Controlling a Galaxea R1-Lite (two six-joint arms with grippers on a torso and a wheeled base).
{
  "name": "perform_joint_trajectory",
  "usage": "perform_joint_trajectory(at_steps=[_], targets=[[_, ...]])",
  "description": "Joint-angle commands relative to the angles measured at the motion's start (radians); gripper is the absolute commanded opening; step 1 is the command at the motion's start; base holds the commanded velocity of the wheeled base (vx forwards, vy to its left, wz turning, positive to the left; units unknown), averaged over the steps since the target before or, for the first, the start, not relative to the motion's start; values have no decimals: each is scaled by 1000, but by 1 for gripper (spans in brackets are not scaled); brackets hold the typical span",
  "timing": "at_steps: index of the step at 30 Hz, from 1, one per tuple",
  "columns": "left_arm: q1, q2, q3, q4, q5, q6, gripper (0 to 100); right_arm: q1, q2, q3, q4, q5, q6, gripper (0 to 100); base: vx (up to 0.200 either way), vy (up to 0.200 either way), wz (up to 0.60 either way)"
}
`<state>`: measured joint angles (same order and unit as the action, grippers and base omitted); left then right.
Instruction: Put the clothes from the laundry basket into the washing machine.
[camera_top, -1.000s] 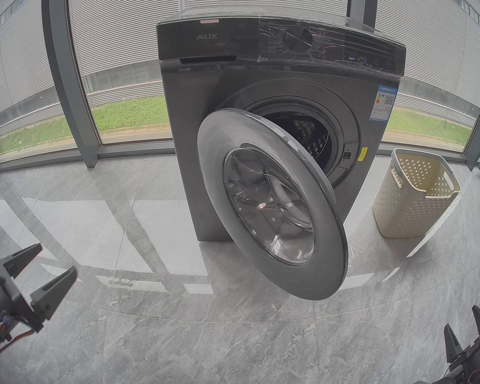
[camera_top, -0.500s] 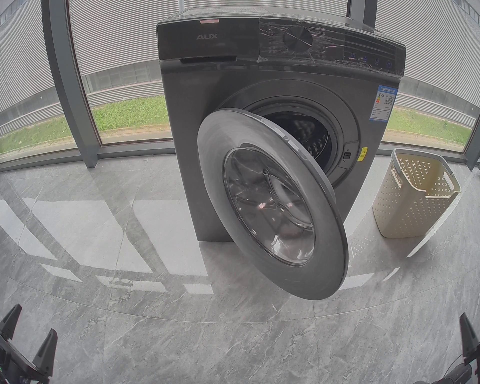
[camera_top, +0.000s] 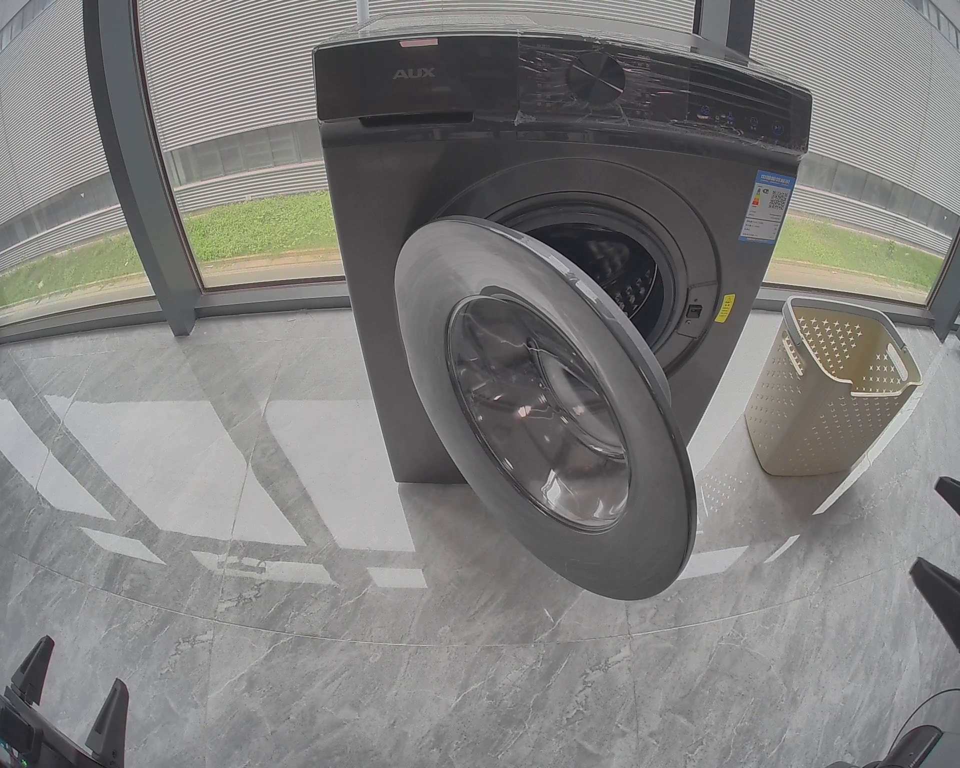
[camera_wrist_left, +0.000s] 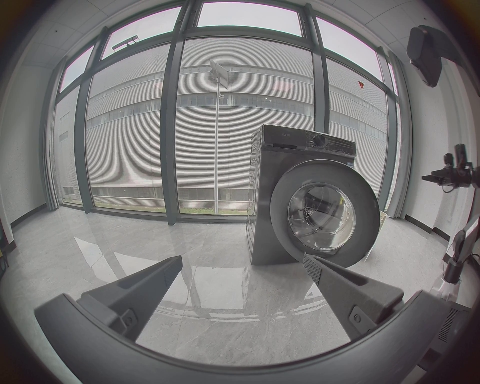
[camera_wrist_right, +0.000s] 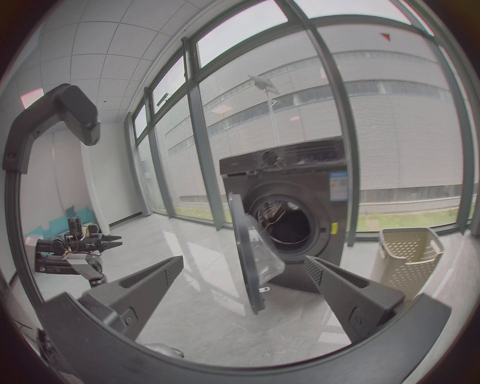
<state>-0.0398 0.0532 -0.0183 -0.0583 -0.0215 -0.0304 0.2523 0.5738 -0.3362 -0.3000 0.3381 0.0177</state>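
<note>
Left gripper (camera_top: 78, 672): one. Fingers spread wide, nothing between them. Low at the near left edge of the floor (camera_top: 300, 450), well apart from the machine and farther still from the basket.

Right gripper (camera_top: 932, 528): one. Fingers spread wide, nothing between them. At the near right edge of the floor, nearer the basket than the machine, touching neither.

Washing machine (camera_top: 400, 250): one, grey, front-loading, upright on the floor at its far edge, against the window wall and between the two grippers.

Door (camera_top: 540, 410): one, round with a glass centre, hinged on the left, swung fully open towards the robot.

Drum opening (camera_top: 610, 265): one, dark; contents cannot be told.

Laundry basket (camera_top: 800, 430): one, cream, perforated, upright on the floor just beside the machine's right side, at the far right corner by the window. A perforated inner wall shows; the bottom is hidden.
</note>
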Motion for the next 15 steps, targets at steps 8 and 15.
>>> perform_joint_trajectory(at_steps=[8, 15], targets=[[44, -53, 18, 60, 63, 9, 100, 153, 572, -47, -265, 56, -4, 100, 0, 0, 0], [38, -53, 18, 60, -15, 37, 100, 156, 716, -70, -334, 55, -2, 100, 0, 0, 0]])
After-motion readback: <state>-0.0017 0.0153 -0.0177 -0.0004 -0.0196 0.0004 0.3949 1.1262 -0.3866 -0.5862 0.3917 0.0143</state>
